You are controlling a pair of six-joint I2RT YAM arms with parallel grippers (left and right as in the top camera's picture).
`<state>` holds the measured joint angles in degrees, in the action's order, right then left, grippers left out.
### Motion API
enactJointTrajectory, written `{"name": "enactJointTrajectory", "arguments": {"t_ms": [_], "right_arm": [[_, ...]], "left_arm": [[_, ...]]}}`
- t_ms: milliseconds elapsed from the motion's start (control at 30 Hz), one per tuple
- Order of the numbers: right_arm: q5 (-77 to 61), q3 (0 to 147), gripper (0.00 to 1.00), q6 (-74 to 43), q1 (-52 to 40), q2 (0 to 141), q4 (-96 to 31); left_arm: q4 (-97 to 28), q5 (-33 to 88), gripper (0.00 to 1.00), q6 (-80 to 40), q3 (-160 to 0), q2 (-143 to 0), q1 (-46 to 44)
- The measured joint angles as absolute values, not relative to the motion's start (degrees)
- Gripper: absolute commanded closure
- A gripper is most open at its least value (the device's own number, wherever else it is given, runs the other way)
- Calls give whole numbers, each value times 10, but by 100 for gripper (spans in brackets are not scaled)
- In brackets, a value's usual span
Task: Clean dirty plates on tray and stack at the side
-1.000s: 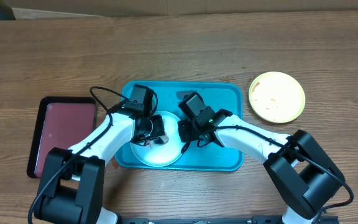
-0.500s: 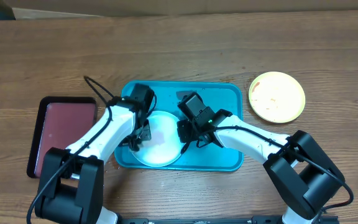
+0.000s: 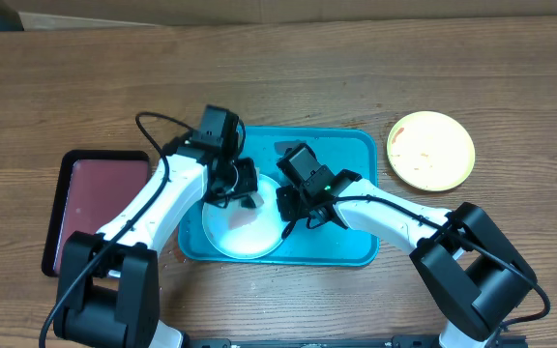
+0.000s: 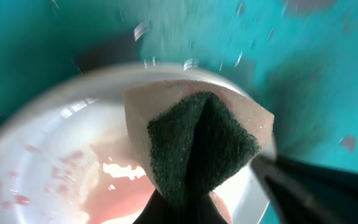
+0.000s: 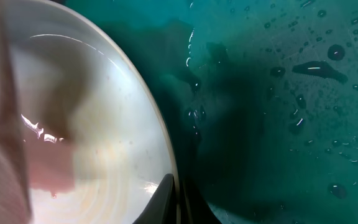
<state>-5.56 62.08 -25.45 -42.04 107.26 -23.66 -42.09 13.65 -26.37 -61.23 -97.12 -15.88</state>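
Within the tray (image 3: 356,145), the white plate (image 3: 245,237) is pinched at its rim by the right claw (image 3: 288,205); a folded sponge (image 4: 197,137) is clamped in the left claw (image 3: 238,188).

Counts from the overhead view.

Plates: 2. A round white shallow plate (image 3: 245,232) at lower centre, and a round yellow-green shallow plate (image 3: 430,149) at upper right.

Trays: 2. A bright teal-blue rectangular plastic tray (image 3: 356,145) at centre, and a smaller dark red black-rimmed tray (image 3: 100,208) at left.

Sponges: 1. A folded pale sponge with dark green scouring face (image 4: 197,137).

End effectors: 2. The left end effector (image 3: 243,186) and the right end effector (image 3: 288,208).

Desks: 1. A brown wooden desk (image 3: 356,68).
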Motion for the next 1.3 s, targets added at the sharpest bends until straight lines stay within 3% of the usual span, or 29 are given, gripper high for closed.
{"name": "enactJointTrajectory", "arguments": {"t_ms": [233,633,900,1133,1300], "right_arm": [[-55,621,96,-255,-420,1073,-237],[-57,621,96,-255,-421,1073,-237],[-53,621,96,-259,-423,1072,-243],[-62,646,96,-260,-422,1073,-299],[-36,719,96,-246,-437,1073,-395]], "left_arm": [[-426,109,96,-264,-568,-997,-159],[-502,-121,96,-302,-576,-998,-162],[-642,-228,96,-349,-694,-1005,-156],[-743,-246,96,-391,-824,-989,-113],[-751,-204,96,-411,-830,-921,-23]]}}
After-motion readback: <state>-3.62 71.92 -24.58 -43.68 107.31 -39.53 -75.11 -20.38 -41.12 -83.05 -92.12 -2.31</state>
